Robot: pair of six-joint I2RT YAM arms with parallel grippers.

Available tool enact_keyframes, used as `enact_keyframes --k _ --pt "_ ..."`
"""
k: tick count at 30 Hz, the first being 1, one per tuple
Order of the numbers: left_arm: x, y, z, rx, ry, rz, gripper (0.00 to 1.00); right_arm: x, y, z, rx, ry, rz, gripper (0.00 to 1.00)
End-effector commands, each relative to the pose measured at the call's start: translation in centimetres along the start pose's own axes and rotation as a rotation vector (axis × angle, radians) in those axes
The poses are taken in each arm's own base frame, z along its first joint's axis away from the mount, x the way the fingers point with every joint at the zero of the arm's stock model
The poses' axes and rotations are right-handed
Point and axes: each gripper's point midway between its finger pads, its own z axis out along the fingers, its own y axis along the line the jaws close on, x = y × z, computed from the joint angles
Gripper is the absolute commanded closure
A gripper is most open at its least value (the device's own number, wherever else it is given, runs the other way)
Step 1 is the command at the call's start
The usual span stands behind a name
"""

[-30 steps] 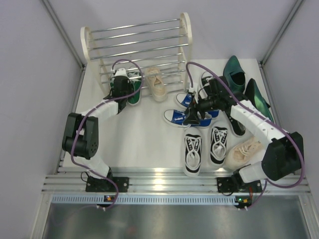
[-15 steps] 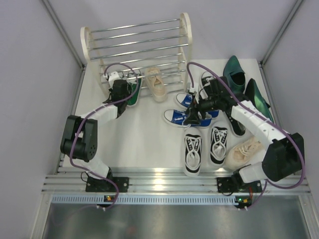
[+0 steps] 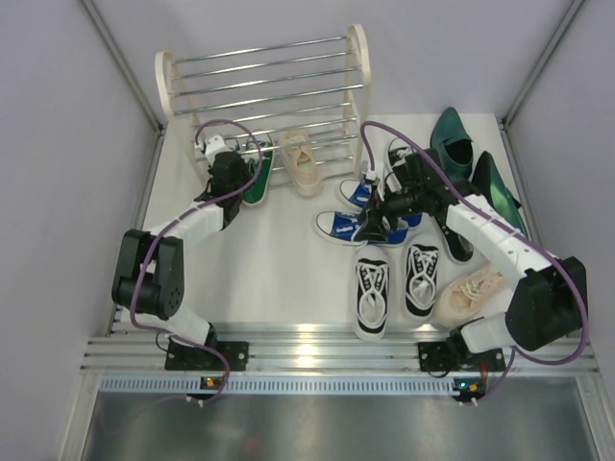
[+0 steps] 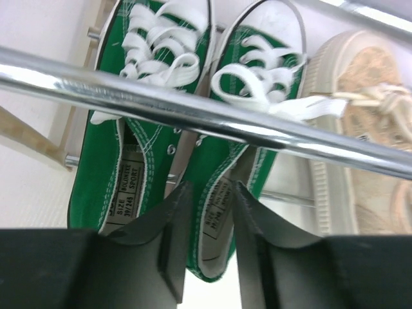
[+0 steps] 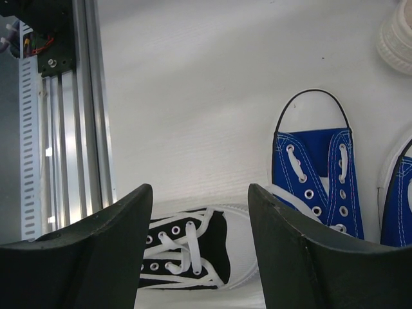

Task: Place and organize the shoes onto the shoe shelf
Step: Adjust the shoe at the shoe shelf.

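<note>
The shoe shelf (image 3: 357, 58) stands at the back left, its chrome rods (image 4: 193, 106) crossing the left wrist view. Two green sneakers (image 3: 258, 178) lie side by side on its lowest tier, with a beige sneaker (image 3: 300, 158) to their right. My left gripper (image 4: 211, 193) is at the heel of the right green sneaker (image 4: 248, 96). Its jaws stand slightly apart around the heel's inner wall, open. My right gripper (image 5: 199, 193) hangs open and holds nothing, above the toe of a black-and-white sneaker (image 5: 193, 257) and beside a blue sneaker (image 5: 315, 174).
On the floor to the right lie the blue pair (image 3: 348, 228), a black-and-white pair (image 3: 373, 293), a second beige sneaker (image 3: 471, 293) and two dark green dress shoes (image 3: 452, 139). More black-and-white sneakers (image 3: 399, 154) lie partly under the right arm. An aluminium rail (image 5: 90, 116) runs along the near edge.
My left gripper's jaws have parted. The right arm has barely moved.
</note>
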Motion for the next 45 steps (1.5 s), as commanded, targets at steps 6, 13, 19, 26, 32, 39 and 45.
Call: enact_keyframes --k 6,13,19,26,32,39,45 --pt "-5.1 -3.2 -3.7 0.161 -0.09 -0.026 0.61 -1.4 0.0 -1.0 0.019 -0.045 -0.066 0.38" --pt "-3.5 -1.5 -6.7 0.174 -0.013 -0.007 0.85 -1.2 -0.4 -1.0 0.036 -0.023 -0.058 0.37" --pt "-2.5 2.9 -10.1 0.089 -0.014 -0.097 1.0 -2.0 -1.4 0.7 0.098 0.052 -0.099 0.43" --pt "0.9 8.2 -11.6 -0.037 0.028 -0.232 0.99 -5.4 -1.8 3.8 0.111 0.07 -0.162 0.46" --pt "0.9 9.5 -9.0 -0.056 0.016 -0.308 1.0 -6.9 -0.6 5.7 0.076 0.042 -0.147 0.46" --pt "2.5 10.0 -3.9 -0.086 0.09 -0.321 1.0 -5.4 0.3 5.3 0.083 0.057 -0.122 0.46" --pt "4.0 10.2 -1.3 -0.11 0.139 -0.312 1.0 -4.5 0.6 4.9 0.092 0.071 -0.123 0.45"
